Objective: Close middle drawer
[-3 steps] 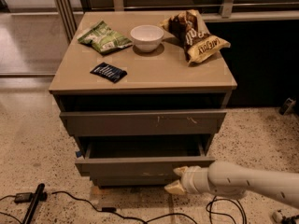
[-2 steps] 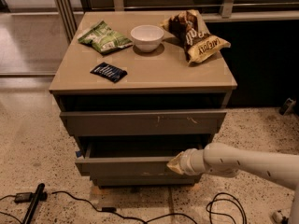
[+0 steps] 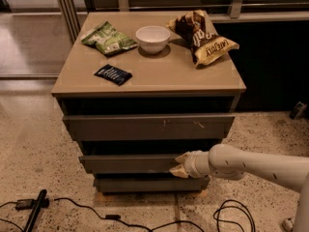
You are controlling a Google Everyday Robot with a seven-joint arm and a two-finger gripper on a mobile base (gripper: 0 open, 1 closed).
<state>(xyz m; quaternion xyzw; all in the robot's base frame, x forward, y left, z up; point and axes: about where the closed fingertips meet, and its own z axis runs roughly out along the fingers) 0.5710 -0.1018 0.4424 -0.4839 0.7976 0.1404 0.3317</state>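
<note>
1. Picking out the cream-tipped claw (image 3: pixel 181 166) on its white tubular arm (image 3: pixel 251 166), low on the right and touching the right end of the wide, shallow grey-taupe middle drawer (image 3: pixel 128 163).
2. That claw is a little over half open. Seeing nothing held in it, only contact with the plain front panel.
3. Placing the middle drawer: not quite home by the look of it, with a dark gap above, between the taller scratched top drawer front (image 3: pixel 149 127) and the plain bottom drawer front (image 3: pixel 145 183).
4. Reading the key relation: panel dead ahead of the claw, long axis running left to right across the view. Judging the push as straight inward, away from the camera. Contact off-centre, so watching for skew.
5. Counting: three drawer fronts, one arm, one claw.
6. Counting on the taupe bench (image 3: pixel 164 79): one white bowl (image 3: pixel 152 37), one green snack bag (image 3: pixel 108 38), one brown crisp bag (image 3: pixel 203 35) and one dark blue packet (image 3: pixel 112 74). Four things, all well apart from the claw.
</note>
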